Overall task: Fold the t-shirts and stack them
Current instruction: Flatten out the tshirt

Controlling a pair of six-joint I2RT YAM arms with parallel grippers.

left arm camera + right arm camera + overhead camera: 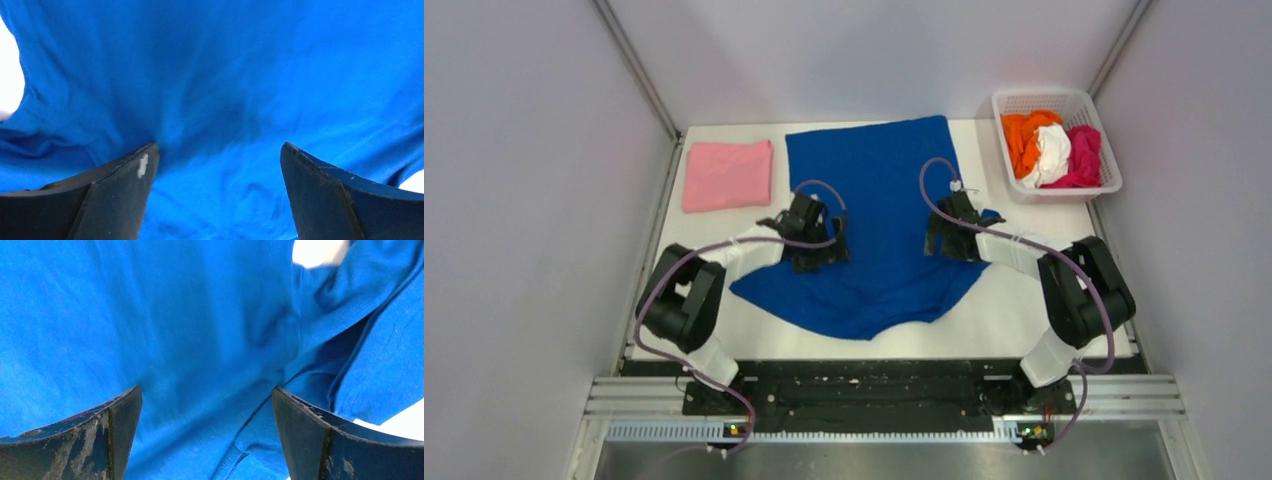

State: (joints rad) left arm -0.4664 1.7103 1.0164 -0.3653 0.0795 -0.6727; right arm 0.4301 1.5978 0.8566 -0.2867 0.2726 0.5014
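A royal-blue t-shirt lies spread on the white table, plain side up, no print showing. A folded light pink t-shirt lies at the back left. Orange, white and magenta t-shirts are bunched in the basket. My left gripper is open, low over the blue shirt's left side; blue cloth fills the gap between its fingers. My right gripper is open over the shirt's right side, by a sleeve seam.
A white plastic lattice basket stands at the back right corner. Grey walls enclose the table on three sides. Bare white table shows to the front right of the blue shirt.
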